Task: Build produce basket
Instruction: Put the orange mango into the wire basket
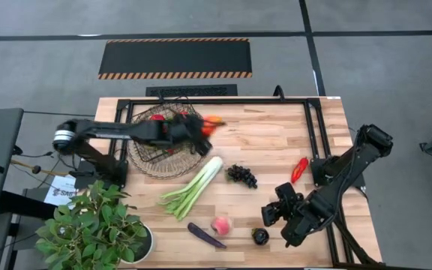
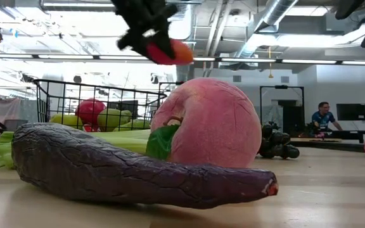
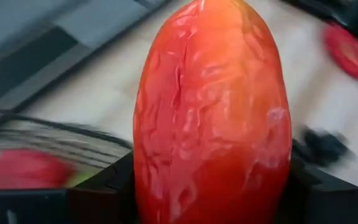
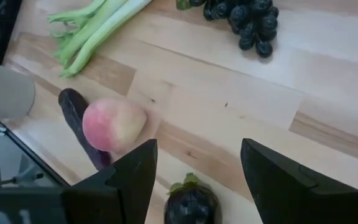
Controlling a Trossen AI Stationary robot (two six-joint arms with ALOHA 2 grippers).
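Observation:
My left gripper [image 1: 204, 126] hangs over the right rim of the dark wire basket [image 1: 156, 154], shut on an orange-red pepper [image 1: 215, 121]. The low view shows the pepper [image 2: 172, 52] high above the table. The basket [image 2: 94, 101] holds a red apple [image 2: 90, 109] and green pears [image 2: 109, 118]. On the table lie the leek [image 1: 193, 186], grapes [image 1: 241, 175], red chilli [image 1: 299, 169], peach [image 1: 221, 225], long purple aubergine [image 1: 205, 236] and a small dark round aubergine [image 1: 259, 236]. My right gripper [image 1: 277, 212] is open just right of the small aubergine [image 4: 191, 202] and touches nothing. My left gripper pinches the pepper between its two fingers, one on each side of its lower part [image 3: 166, 186]. The pepper [image 3: 213, 106] stands out past the finger [image 3: 104, 186] and its twin and fills the wrist view. It is lifted clear, well above the table and the basket rim.
A leafy potted plant [image 1: 88, 229] stands at the near left corner. A dark metal frame [image 1: 313, 127] runs along the table's far and right sides. Bare wood lies between the basket and the chilli. A person [image 2: 322, 117] sits far off in the room behind.

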